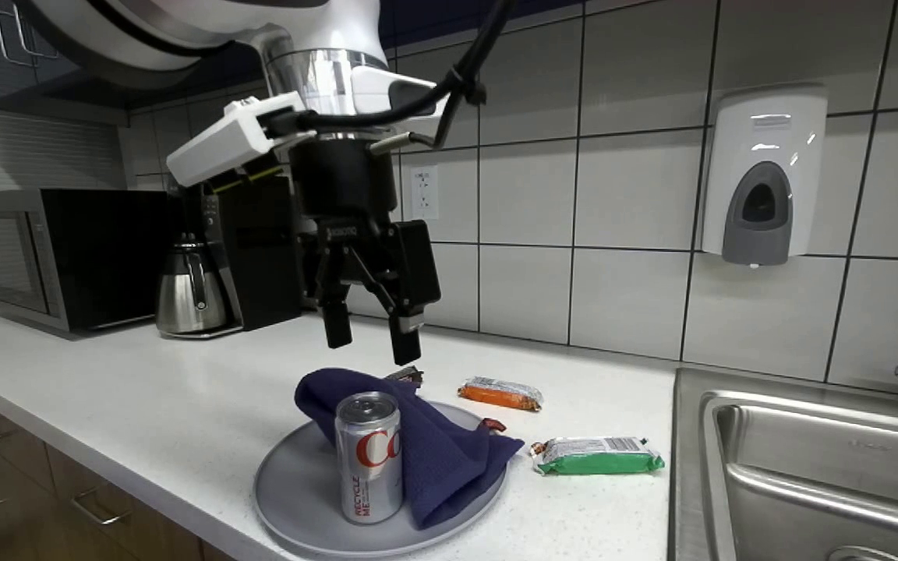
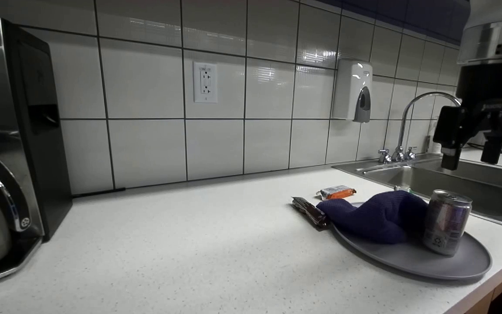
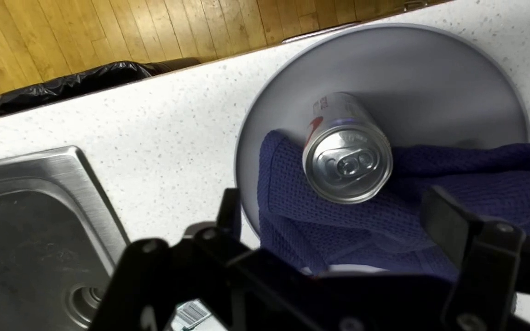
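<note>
- Gripper (image 1: 372, 339) with fingers spread wide and nothing between them, hanging at twelve o'clock from a round grey plate (image 1: 301, 506) in an exterior view.
- Silver drinks can (image 1: 369, 475) upright on the plate, at six o'clock from the gripper; a rumpled purple cloth (image 1: 457, 460) behind it, sweeping from eleven round to three o'clock and over the rim.
- Care needed, as a judgement: in the wrist view the can's top sits at twelve o'clock of the finger gap, so lining up squarely before lowering seems wise.
- Likely snag: the finger at three o'clock there is over the cloth, and folds could be pinched; a soft squeeze should spare the thin metal.
- Lettering on the can: large red "C", part of an "o", and "RECYCLE ME" running upwards at seven o'clock.
- Gripper body apparently marked "ROBOTIQ".
- Orange wrapper (image 1: 500, 396) at two o'clock from the plate, green wrapper (image 1: 601, 460) at three; barcode on the green one, other print too small to read.
</note>
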### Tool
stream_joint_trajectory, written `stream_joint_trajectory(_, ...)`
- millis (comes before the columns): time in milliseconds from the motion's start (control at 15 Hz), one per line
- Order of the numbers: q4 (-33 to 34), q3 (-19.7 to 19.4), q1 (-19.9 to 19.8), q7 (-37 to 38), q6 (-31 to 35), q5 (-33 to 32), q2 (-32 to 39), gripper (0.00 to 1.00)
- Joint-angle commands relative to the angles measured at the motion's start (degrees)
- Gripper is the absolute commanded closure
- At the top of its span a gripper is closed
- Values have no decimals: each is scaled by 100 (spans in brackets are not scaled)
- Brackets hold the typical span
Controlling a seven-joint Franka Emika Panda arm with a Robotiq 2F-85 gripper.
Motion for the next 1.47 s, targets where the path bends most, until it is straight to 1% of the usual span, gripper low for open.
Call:
stream_joint_trajectory(0, 5, -100, -109, -358, -14, -86, -17, 0)
stream_joint_trajectory(267, 1, -150, -8, -568, 199, -3, 278, 0)
stream_joint_trajectory(600, -7, -119, 99, -724, 393, 44, 554, 0)
stream_joint_trajectory(1400, -8, -36, 254, -753, 896, -25, 1210, 0)
